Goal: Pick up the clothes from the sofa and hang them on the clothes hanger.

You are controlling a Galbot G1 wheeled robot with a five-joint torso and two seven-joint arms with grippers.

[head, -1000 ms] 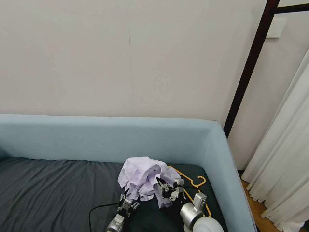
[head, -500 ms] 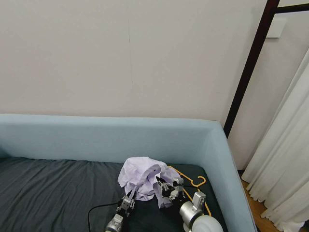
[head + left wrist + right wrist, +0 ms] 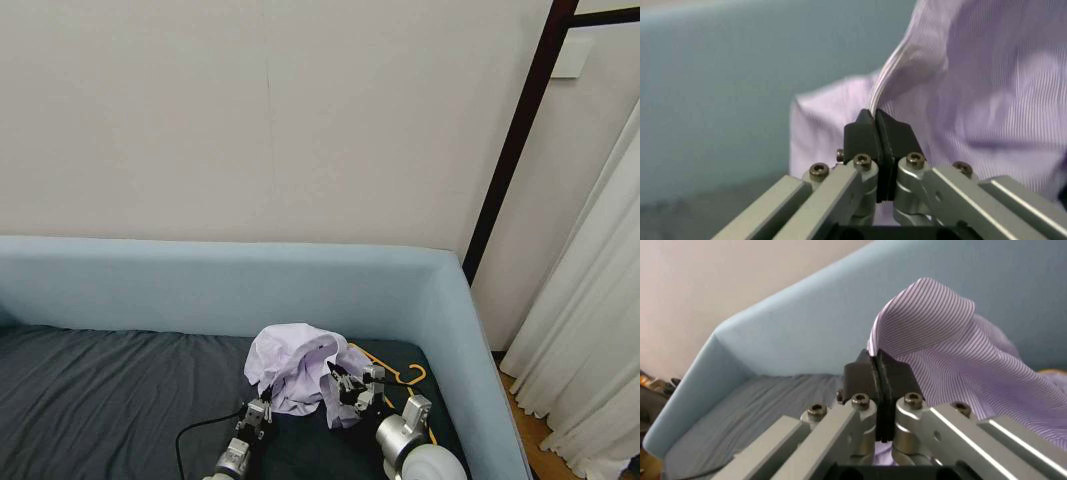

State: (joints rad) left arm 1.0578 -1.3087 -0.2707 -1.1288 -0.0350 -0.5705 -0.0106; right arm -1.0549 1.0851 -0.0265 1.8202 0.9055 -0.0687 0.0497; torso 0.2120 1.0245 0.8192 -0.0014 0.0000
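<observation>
We read the shirt (image 3: 295,365) as thin woven cloth, finely striped, matt and creased. The left gripper (image 3: 875,116) and right gripper (image 3: 875,358) have satin-finished bare metal links, dark metal socket-head screws (image 3: 915,159) and matt black pads (image 3: 863,135). The sofa (image 3: 300,285) carries smooth matt fabric. Its seat cushion (image 3: 100,400) is dark, wrinkled cloth. The hanger (image 3: 402,377) looks smooth.

Room surroundings: sofa corner against a plain wall.
You face a pale, bare wall (image 3: 250,120) behind a light-blue sofa (image 3: 220,285) with a dark grey seat cushion (image 3: 100,390). Right of the sofa's arm, a dark post (image 3: 510,150) rises aslant to the top edge (a crossbar (image 3: 605,17) joins it there), beside white curtains (image 3: 590,330) that reach a wooden floor (image 3: 530,425).
</observation>
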